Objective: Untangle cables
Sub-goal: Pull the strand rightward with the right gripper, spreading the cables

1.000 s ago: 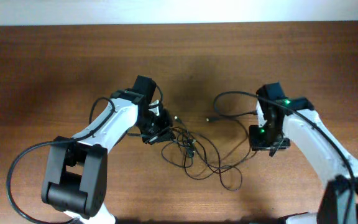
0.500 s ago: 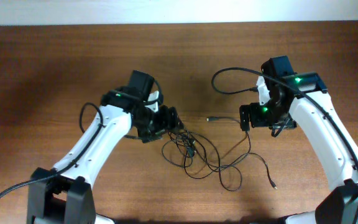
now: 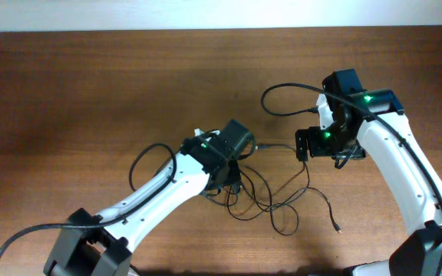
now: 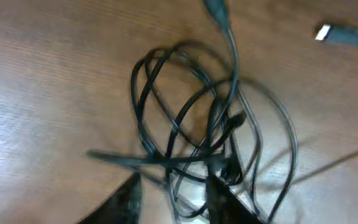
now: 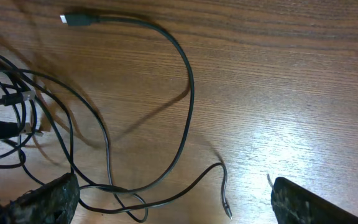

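The cables point(image 3: 261, 198) are thin black cords lying in a loose tangle on the wooden table, with one plug point(image 3: 260, 146) at the far side and a loose end point(image 3: 336, 227) trailing right. My left gripper point(image 3: 227, 181) hangs over the left part of the tangle. In the left wrist view its fingers point(image 4: 174, 202) are apart, with loops of the tangle point(image 4: 191, 118) between and beyond them. My right gripper point(image 3: 324, 149) is wide open and empty to the right of the tangle. In the right wrist view its fingers point(image 5: 173, 205) frame a cable end point(image 5: 226, 208).
The wooden table point(image 3: 90, 84) stretches to the left and back. A thicker black arm cable point(image 3: 282, 100) arcs off the right arm. Another arm cable point(image 3: 148, 157) loops beside the left arm.
My left arm has swung to the right and now sits over the tangle. My right gripper lifted away from the cable within the last second and has since held still.
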Motion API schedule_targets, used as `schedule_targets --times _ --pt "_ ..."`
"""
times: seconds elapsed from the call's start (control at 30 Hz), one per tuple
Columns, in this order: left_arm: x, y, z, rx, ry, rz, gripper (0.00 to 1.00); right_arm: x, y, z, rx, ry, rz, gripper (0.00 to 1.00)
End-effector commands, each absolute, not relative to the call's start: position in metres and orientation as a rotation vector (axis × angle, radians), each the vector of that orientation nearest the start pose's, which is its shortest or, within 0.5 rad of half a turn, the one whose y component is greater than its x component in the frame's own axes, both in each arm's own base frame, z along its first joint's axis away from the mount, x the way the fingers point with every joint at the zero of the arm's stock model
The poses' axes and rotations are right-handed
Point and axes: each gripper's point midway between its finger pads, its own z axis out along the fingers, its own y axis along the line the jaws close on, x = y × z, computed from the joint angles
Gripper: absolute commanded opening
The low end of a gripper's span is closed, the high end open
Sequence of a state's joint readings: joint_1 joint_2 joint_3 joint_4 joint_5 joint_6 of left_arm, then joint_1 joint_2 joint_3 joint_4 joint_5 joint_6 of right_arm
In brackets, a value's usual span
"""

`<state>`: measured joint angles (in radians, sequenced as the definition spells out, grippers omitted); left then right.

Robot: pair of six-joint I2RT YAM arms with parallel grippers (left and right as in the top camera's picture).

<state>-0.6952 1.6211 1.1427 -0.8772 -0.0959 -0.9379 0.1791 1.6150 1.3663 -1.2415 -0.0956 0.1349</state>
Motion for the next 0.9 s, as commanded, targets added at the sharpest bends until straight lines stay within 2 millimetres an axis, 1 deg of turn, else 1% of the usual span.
schedule_targets --times 0.0,0.07,0.1,0.17,0.23,0.27,0.3,0.33,0.37,0.4,0.43,0.47,0.53,0.57,0.6,0.63,0.67,0.7,0.73,0.77,0.8,0.87 --pt "0.283 -0.193 0.074 -0.438 2.775 -0.103 0.27 0.299 0.071 0.137 -0.071 3.051 0.181 0.98" --pt "0.286 -0.203 0.067 -0.424 2.77 -0.152 0.29 0.299 0.071 0.137 -0.071 3.051 0.181 0.98" --pt "0.289 -0.206 0.065 -0.409 2.764 -0.157 0.27 0.299 0.071 0.137 -0.071 3.051 0.181 0.98" --pt "0.296 -0.212 0.061 -0.359 2.753 -0.169 0.27 0.299 0.071 0.137 -0.071 3.051 0.181 0.98" --pt "0.298 -0.214 0.055 -0.339 2.759 -0.167 0.26 0.299 0.071 0.137 -0.071 3.051 0.181 0.98" --pt "0.296 -0.215 0.05 -0.294 2.78 -0.152 0.21 0.299 0.071 0.137 -0.071 3.051 0.181 0.98" --pt "0.295 -0.217 0.05 -0.25 2.787 -0.153 0.14 0.299 0.071 0.137 -0.071 3.051 0.181 0.98" --pt "0.296 -0.218 0.051 -0.201 2.783 -0.155 0.09 0.299 0.071 0.137 -0.071 3.051 0.181 0.98" --pt "0.301 -0.223 0.056 -0.094 2.763 -0.168 0.03 0.299 0.071 0.137 -0.071 3.051 0.181 0.98" --pt "0.308 -0.232 0.07 0.057 2.72 -0.197 0.0 0.299 0.071 0.137 -0.071 3.051 0.181 0.98" --pt "0.315 -0.242 0.094 0.163 2.667 -0.25 0.0 0.299 0.071 0.137 -0.071 3.051 0.182 0.98" --pt "0.319 -0.25 0.113 0.211 2.623 -0.296 0.0 0.299 0.071 0.137 -0.071 3.051 0.181 0.98" --pt "0.326 -0.26 0.159 0.208 2.537 -0.389 0.0 0.299 0.071 0.137 -0.072 3.051 0.181 0.98" --pt "0.328 -0.262 0.191 0.199 2.475 -0.434 0.0 0.299 0.071 0.137 -0.071 3.051 0.181 0.98" --pt "0.327 -0.261 0.219 0.191 2.421 -0.471 0.0 0.299 0.071 0.137 -0.071 3.051 0.181 0.98" --pt "0.323 -0.257 0.239 0.177 2.388 -0.496 0.0 0.299 0.071 0.137 -0.071 3.051 0.181 0.98" --pt "0.319 -0.254 0.243 0.168 2.386 -0.497 0.0 0.299 0.071 0.137 -0.071 3.051 0.181 0.98" --pt "0.316 -0.246 0.243 0.156 2.403 -0.485 0.0 0.299 0.071 0.137 -0.071 3.051 0.181 0.98" --pt "0.311 -0.23 0.237 0.108 2.454 -0.45 0.0 0.299 0.071 0.137 -0.071 3.051 0.181 0.98" --pt "0.309 -0.221 0.232 0.09 2.489 -0.428 0.0 0.299 0.071 0.137 -0.071 3.051 0.181 0.98" --pt "0.302 -0.206 0.22 0.064 2.567 -0.4 0.0 0.299 0.071 0.137 -0.071 3.051 0.182 0.98" --pt "0.291 -0.194 0.201 0.069 2.685 -0.381 0.0 0.299 0.071 0.137 -0.071 3.051 0.181 0.98"
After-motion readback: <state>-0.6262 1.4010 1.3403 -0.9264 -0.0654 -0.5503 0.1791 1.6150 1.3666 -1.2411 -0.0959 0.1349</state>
